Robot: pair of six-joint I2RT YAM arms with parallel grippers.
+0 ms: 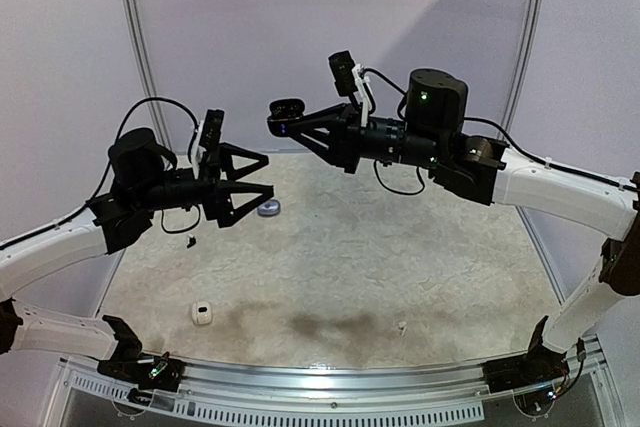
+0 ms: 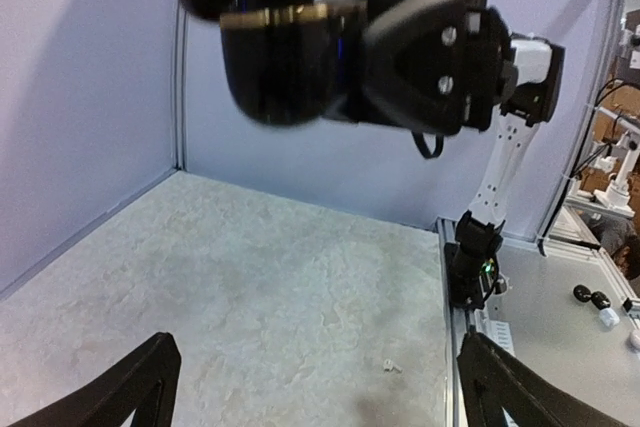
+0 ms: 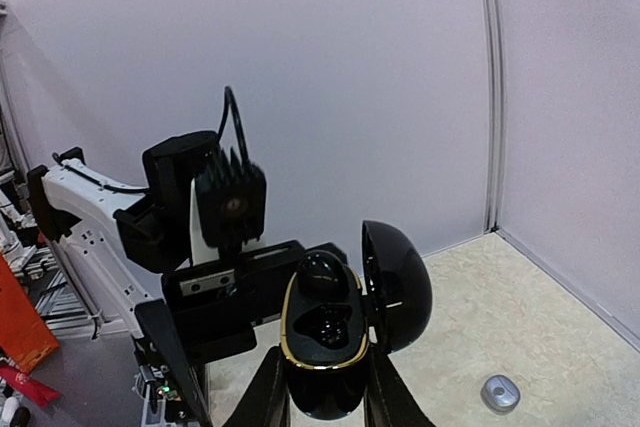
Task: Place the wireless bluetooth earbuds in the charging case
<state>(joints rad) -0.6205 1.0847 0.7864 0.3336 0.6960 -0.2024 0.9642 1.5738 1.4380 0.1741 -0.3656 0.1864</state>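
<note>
the left claw is held up in the air and is opened wide. nothing is held in it. its two fingers are seen far apart at the bottom of the left wrist view.

the right claw is closed on the black case. the case is held up high, near the left claw. a gold rim is seen on the case, and its lid is swung open to one side. a shiny black lump is seen in the top of the hollow, but it cannot be told if it is a bud.

a tiny white bud is seen lying on the table, near the front, well apart from both claws. a grey case is lying farther back on the table, below the left claw. a small white thing is set near the front left.
</note>
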